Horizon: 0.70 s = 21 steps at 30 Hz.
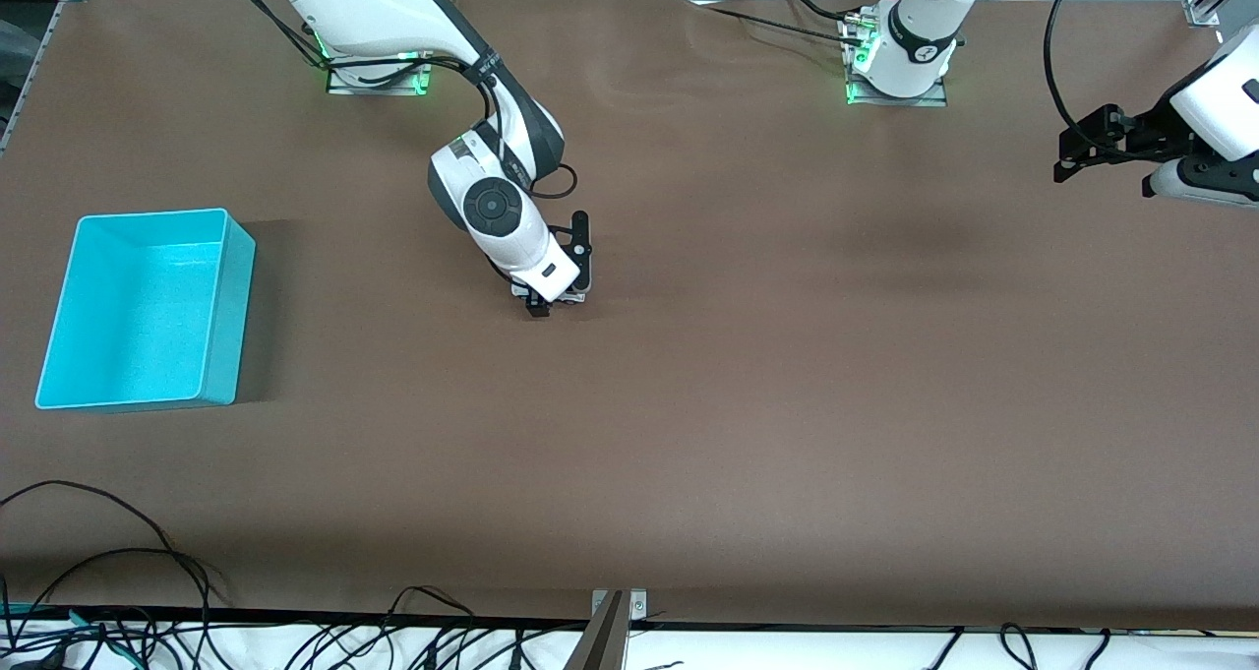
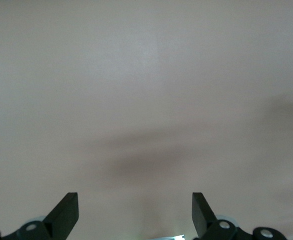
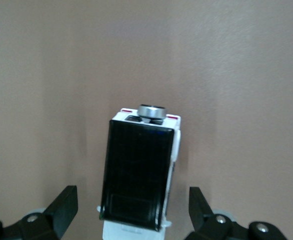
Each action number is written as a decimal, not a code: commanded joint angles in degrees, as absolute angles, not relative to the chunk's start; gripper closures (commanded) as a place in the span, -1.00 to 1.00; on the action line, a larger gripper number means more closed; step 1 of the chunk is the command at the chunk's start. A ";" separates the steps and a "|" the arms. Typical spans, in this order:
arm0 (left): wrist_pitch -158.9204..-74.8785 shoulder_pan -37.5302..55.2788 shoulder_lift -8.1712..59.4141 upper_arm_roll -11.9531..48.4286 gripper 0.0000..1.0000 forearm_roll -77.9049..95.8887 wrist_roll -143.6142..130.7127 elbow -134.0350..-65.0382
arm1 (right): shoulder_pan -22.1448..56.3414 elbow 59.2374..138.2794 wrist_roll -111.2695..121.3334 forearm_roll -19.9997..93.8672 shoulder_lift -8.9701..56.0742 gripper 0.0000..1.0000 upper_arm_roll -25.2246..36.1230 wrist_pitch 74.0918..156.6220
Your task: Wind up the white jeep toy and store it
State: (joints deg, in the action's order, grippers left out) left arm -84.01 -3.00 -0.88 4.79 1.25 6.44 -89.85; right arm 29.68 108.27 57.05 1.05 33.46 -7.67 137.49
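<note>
Right gripper (image 3: 131, 212) spread, straddling white jeep toy (image 3: 139, 175); toy's long axis ran straight out between fingers. Left gripper (image 2: 135, 212) spread, empty, waiting well apart.

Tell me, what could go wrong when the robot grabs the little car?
The right gripper is low over the table, fingers open on either side of the white jeep toy. The jeep sits slightly crooked between them, so it might twist or roll away. Later it could fall before reaching the cyan bin.
</note>
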 commanded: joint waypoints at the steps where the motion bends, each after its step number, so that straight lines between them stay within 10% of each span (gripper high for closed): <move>1: -83.32 -3.16 -0.53 4.92 -1.00 2.72 6.86 -88.51 | 30.06 108.72 56.25 0.35 33.05 0.21 -7.47 138.60; 7: -83.41 -3.16 -0.53 4.92 -1.00 2.46 6.86 -88.51 | 29.53 108.46 56.25 0.44 32.70 0.72 -7.29 138.52; 21: -83.41 -2.90 -0.44 5.01 -1.00 2.37 6.86 -87.89 | 22.86 108.37 56.95 1.32 23.74 0.76 -6.50 130.79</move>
